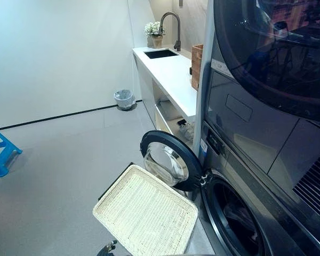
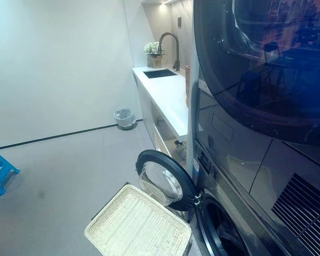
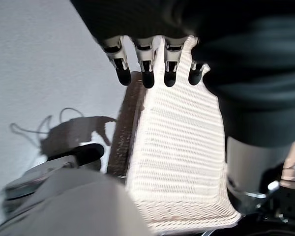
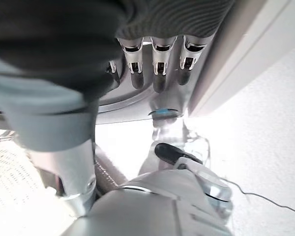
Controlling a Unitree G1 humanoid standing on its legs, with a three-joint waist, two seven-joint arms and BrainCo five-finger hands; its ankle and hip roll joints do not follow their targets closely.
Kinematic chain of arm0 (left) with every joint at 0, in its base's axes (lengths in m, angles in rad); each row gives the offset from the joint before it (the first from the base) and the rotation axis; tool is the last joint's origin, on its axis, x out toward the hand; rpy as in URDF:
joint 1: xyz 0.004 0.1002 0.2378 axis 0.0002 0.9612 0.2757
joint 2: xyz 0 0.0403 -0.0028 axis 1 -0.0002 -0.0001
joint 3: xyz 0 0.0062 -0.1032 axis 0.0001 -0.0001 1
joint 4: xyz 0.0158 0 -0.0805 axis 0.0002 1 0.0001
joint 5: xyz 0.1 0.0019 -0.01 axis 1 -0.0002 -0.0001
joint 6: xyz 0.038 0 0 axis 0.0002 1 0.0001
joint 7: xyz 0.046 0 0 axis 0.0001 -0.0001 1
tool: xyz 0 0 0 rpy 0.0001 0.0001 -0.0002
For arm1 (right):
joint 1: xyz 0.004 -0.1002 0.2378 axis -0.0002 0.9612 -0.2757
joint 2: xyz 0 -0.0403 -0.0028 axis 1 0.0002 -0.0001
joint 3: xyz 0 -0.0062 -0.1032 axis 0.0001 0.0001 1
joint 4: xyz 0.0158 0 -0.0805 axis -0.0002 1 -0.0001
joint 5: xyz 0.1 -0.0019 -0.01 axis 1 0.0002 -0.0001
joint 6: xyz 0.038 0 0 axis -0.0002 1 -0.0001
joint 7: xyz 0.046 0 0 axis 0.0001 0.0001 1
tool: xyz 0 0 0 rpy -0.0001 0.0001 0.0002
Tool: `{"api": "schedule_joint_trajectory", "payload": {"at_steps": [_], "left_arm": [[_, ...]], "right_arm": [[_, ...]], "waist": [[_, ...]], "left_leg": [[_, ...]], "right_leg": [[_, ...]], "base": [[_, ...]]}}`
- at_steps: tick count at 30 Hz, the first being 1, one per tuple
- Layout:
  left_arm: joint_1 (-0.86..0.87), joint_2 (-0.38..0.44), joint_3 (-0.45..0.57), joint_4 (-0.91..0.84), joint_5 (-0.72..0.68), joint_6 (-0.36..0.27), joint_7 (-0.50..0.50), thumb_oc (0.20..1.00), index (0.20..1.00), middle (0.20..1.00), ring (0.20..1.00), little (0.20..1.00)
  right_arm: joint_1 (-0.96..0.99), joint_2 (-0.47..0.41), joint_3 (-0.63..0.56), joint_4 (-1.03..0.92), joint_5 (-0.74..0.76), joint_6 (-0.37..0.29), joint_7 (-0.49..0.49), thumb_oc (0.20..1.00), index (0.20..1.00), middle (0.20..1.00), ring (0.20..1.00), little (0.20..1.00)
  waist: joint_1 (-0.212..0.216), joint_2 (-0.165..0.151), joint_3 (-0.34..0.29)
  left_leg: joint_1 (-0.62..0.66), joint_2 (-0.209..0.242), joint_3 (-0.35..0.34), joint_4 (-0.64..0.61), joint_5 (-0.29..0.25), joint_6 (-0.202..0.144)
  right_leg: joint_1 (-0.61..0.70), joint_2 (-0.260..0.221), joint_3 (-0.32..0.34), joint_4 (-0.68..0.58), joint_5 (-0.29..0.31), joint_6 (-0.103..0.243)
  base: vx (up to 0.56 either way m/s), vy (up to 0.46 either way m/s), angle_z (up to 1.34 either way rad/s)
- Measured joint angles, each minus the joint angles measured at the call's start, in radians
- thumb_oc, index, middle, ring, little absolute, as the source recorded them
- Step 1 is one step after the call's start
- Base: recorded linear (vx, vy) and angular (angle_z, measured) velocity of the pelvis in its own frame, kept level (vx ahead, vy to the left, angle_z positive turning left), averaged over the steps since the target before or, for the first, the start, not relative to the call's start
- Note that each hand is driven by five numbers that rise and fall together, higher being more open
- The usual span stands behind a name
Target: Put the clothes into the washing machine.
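In the left eye view I see the washer (image 1: 256, 176) on the right side, with its round door (image 1: 168, 160) swung open to the left. The drum (image 1: 237, 221) is dark, and something dark lies inside it; I cannot tell if this is clothes. A white woven basket (image 1: 145, 216) stands on the floor (image 1: 53, 170) just in front of the door, and it looks empty. Its long axis runs from near me toward the door. Behind is a white tabletop (image 1: 173, 72) with a sink (image 1: 160, 54), a bin (image 1: 124, 98) by the wall, and a blue stool (image 1: 0, 152) far to the left.

The right eye view gives the same scene. The floor to the left of the basket (image 2: 136, 226) is open room; the door (image 2: 165, 178) narrows the way to the drum.

In the left wrist view my left robot hand (image 3: 152, 69) has relaxed, nearly straight fingers and holds nothing. The basket (image 3: 179, 162) lies just past the fingertips.

In the right wrist view my right robot hand (image 4: 157, 66) is also slack and holds nothing. It points toward the washer front, so I judge it is nearer the drum.

I see no loose clothes, so the task seems nearly done.
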Motion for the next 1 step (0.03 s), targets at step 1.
{"api": "schedule_joint_trajectory", "payload": {"at_steps": [1], "left_arm": [[0.001,0.0,0.0,0.0,0.0,0.011,-0.008,1.0,1.0,1.0,1.0,1.0]], "right_arm": [[0.005,0.0,-0.005,0.002,0.001,0.002,-0.001,1.0,1.0,1.0,1.0,1.0]], "waist": [[0.001,0.0,-0.001]], "left_leg": [[0.0,0.0,0.0,0.0,0.001,0.001]], "right_leg": [[-0.001,0.0,0.0,0.0,0.0,0.0]], "base": [[0.0,0.0,0.0]]}}
